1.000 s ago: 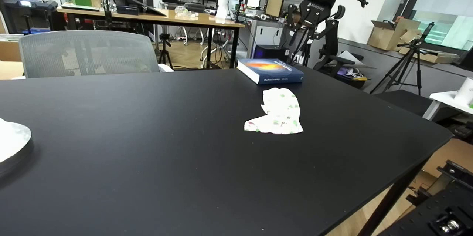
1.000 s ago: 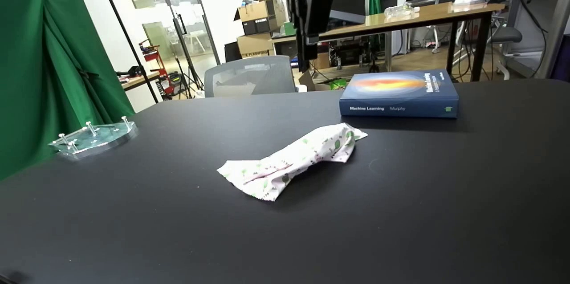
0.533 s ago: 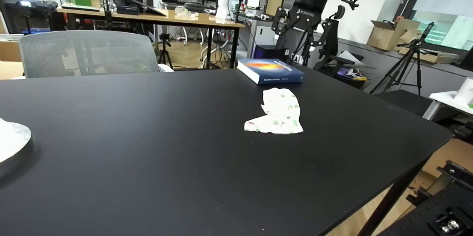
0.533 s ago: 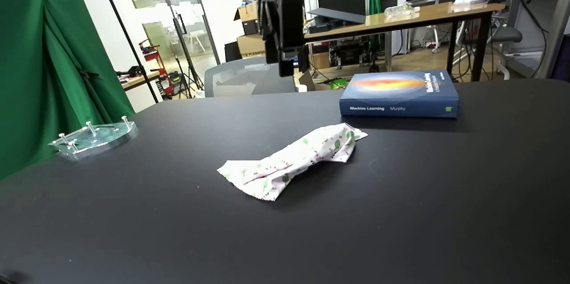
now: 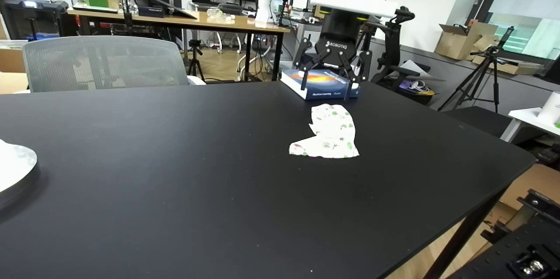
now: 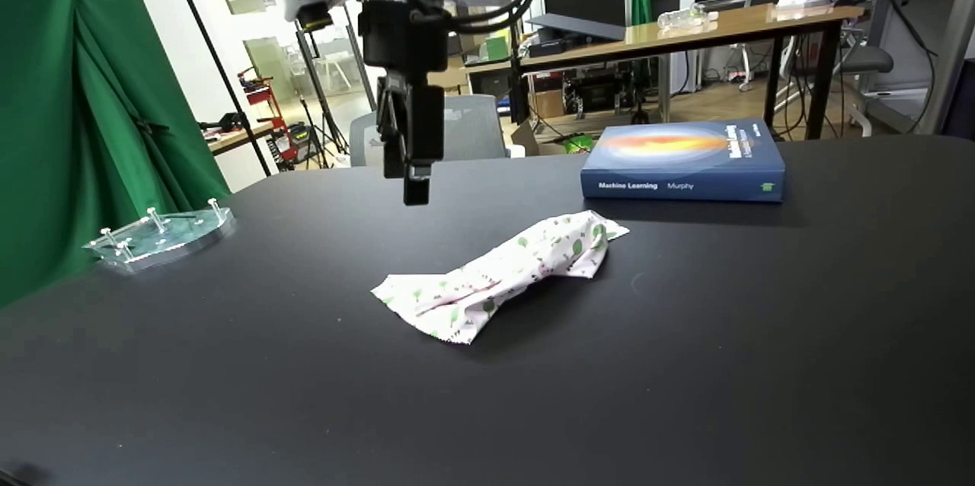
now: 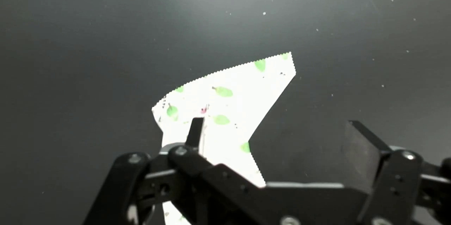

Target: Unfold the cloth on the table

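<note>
The cloth (image 5: 337,134) is white with green leaf prints and lies crumpled on the black table (image 5: 175,183). A long, bunched strip of the cloth (image 6: 525,257) shows in an exterior view, its end flared toward the camera. My gripper (image 5: 326,93) hangs above the table, fingers wide apart and nothing between them. From the side, the gripper (image 6: 407,185) hovers in the air, apart from the cloth. In the wrist view the gripper (image 7: 276,120) stands open; its left finger overlaps the cloth (image 7: 236,101) in the picture, while bare table shows by its right one. The gripper body covers part of the cloth.
A thick blue book (image 6: 682,158) lies on the table behind the cloth. A clear plate with upright bolts (image 6: 164,235) sits near the table's edge. A mesh chair (image 5: 105,64) stands beyond the table, and a white round object (image 5: 15,165) is at the picture's left edge.
The gripper has come down and moved left in both exterior views, turning more upright. Its fingers have spread wider. The cloth has not moved.
</note>
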